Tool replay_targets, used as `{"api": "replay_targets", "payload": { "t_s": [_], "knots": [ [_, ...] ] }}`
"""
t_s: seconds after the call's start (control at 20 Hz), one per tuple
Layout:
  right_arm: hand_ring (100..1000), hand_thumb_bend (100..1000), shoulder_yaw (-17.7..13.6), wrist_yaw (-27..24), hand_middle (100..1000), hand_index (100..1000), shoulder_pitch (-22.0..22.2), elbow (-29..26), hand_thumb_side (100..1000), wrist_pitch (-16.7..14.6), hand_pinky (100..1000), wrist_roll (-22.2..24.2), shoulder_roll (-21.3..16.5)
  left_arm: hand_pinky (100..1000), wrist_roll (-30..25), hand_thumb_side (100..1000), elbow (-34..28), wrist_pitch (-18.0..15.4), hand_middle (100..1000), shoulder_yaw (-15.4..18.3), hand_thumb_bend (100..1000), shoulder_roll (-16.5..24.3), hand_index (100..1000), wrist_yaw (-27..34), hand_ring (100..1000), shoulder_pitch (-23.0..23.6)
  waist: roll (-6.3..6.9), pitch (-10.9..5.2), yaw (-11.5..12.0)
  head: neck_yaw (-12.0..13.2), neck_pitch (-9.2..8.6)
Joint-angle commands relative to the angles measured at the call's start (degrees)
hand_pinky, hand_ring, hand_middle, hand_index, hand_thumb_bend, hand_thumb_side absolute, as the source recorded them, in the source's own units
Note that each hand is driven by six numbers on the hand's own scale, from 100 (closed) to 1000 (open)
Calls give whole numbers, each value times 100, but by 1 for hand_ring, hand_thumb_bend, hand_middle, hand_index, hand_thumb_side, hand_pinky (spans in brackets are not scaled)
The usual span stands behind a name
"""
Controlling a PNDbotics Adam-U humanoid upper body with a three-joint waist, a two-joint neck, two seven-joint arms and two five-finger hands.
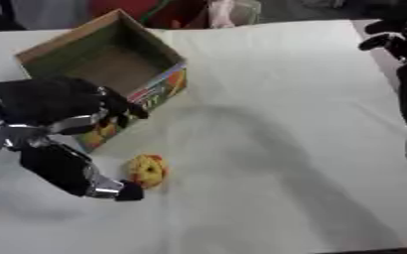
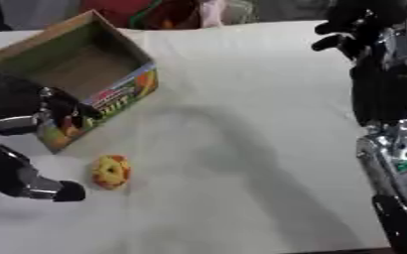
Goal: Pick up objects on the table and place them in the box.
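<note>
A small round yellow and red object (image 1: 146, 170) lies on the white table, just in front of the box. The cardboard box (image 1: 160, 93) stands open at the back left, with colourful print on its front wall; its inside looks bare. My left hand (image 1: 55, 104) hovers at the left, open. Its thumb tip (image 1: 129, 191) is still above the table, short of the yellow object, and its fingers (image 1: 120, 106) reach toward the box's front wall. My right hand (image 2: 356, 30) hangs above the far right of the table with relaxed fingers, holding nothing.
White cloth (image 1: 276, 149) covers the table, which ends at the far edge behind the box. My right forearm (image 2: 394, 163) runs down the right side. Red and other coloured items (image 2: 168, 12) sit beyond the far edge.
</note>
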Motion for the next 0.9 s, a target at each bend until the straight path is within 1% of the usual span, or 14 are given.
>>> {"api": "replay_targets", "payload": {
  "t_s": [0.05, 0.15, 0.45, 0.75, 0.9],
  "knots": [
    [626, 100, -27, -22, 606, 806, -27, -115, 912, 16, 539, 24, -70, 522, -3, 789, 221, -49, 654, -40, 583, -45, 924, -140, 617, -54, 4, -127, -6, 15, 16],
    [627, 100, -26, -18, 605, 806, -23, -115, 913, 25, 539, 32, -61, 518, -3, 765, 377, -67, 654, -76, 580, -146, 917, -231, 613, -58, 7, -120, -15, 23, 12],
    [627, 100, -16, -13, 605, 806, -20, -115, 915, 48, 539, 48, -39, 510, 14, 748, 826, -121, 658, -151, 572, -378, 898, -569, 608, -38, 21, -96, -48, 53, -7],
    [628, 100, -13, -12, 605, 807, -21, -115, 917, 67, 540, 56, -11, 496, 276, 738, 1186, -160, 655, -175, 559, -566, 880, -899, 596, -31, 31, -79, -85, 96, -50],
    [629, 100, -16, -16, 605, 807, -21, -115, 918, 64, 540, 56, -5, 487, 352, 710, 1354, -235, 651, -217, 556, -614, 858, -1070, 594, -27, 32, -73, -101, 117, -60]
  ]
}}
